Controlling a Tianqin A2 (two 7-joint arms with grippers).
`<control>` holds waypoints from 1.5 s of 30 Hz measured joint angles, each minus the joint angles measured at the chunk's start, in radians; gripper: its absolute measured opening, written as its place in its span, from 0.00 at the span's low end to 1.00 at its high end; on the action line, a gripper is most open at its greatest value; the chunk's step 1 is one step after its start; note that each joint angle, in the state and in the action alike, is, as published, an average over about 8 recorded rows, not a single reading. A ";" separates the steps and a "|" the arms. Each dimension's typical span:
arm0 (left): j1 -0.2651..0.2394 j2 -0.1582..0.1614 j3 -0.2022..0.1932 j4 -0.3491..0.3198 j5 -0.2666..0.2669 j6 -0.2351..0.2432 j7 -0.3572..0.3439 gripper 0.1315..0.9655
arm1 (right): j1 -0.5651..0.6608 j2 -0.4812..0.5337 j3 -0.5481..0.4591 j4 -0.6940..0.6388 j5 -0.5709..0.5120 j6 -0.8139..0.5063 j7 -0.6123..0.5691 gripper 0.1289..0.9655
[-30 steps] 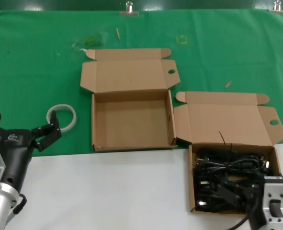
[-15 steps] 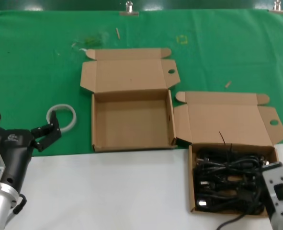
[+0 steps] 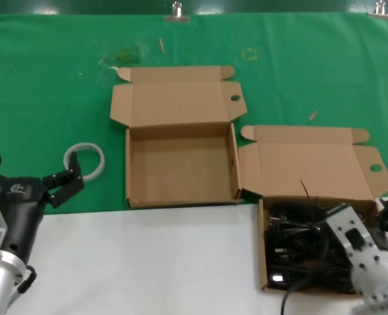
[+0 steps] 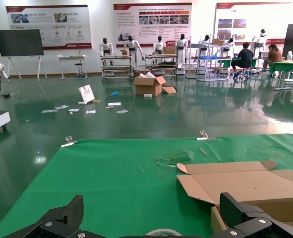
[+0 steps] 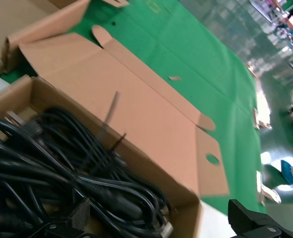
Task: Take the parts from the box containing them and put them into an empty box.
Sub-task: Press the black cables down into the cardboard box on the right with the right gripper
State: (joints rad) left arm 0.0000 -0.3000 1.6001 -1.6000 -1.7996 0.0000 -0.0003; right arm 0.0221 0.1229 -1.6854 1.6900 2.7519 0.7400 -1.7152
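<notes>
The black power cords (image 3: 299,246) lie tangled in the right cardboard box (image 3: 262,243), whose plain lid lies open behind it. The empty box (image 3: 180,167) stands open to its left on the green cloth. My right gripper (image 3: 354,220) is open over the right end of the cord box. In the right wrist view (image 5: 166,220) one finger is among the cords (image 5: 62,163) and the other is outside the box wall (image 5: 186,208). It holds nothing. My left gripper (image 3: 29,172) is open and empty at the near left.
A white ring (image 3: 85,161) lies on the green cloth (image 3: 49,98) just beyond my left gripper and shows in the left wrist view (image 4: 161,232). White table surface (image 3: 148,262) runs along the front. Small scraps lie at the far side of the cloth.
My right gripper has moved from the box's front right corner up over its right end and turned, fingers now straddling the right wall. The left arm has not moved.
</notes>
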 joint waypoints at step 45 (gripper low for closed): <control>0.000 0.000 0.000 0.000 0.000 0.000 0.000 1.00 | 0.047 0.018 -0.084 -0.103 0.001 -0.095 0.180 0.62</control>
State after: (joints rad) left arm 0.0000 -0.3000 1.6001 -1.6000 -1.7996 0.0000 -0.0004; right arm 0.0686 0.1412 -1.7690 1.5873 2.7530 0.6446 -1.5348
